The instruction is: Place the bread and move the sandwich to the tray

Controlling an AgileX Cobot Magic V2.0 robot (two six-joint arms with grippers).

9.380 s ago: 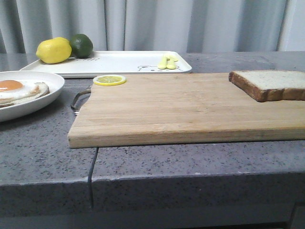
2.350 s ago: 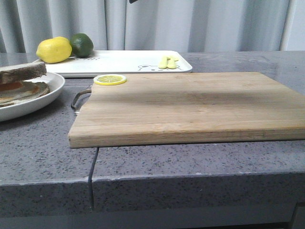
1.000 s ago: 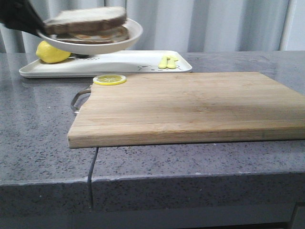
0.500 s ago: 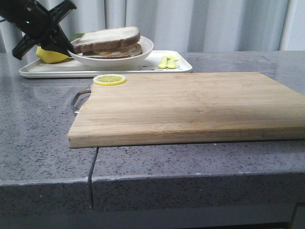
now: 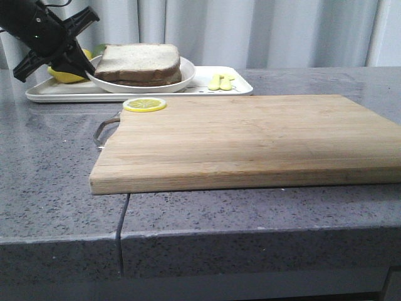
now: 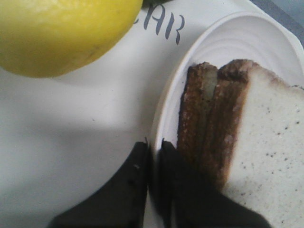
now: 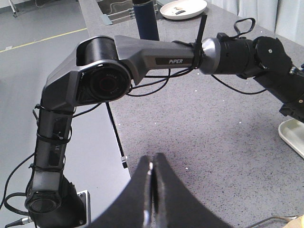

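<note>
Left hand (image 5: 80, 63) clamped on the near-left rim of the dish (image 5: 187, 71), fingers (image 6: 137, 161) pinching the thin white edge from either side. Sandwich (image 5: 139, 63) riding on that dish, now over the tray (image 5: 240, 88), apparently touching down or just about to. Lemon (image 6: 57, 33) just beside the hand, on the far side from the sandwich. Likely next: loosen the pinch, then back straight out away from the dish, clear of the lemon. Right hand (image 7: 151, 183) closed on nothing, well apart, out of play.
</note>
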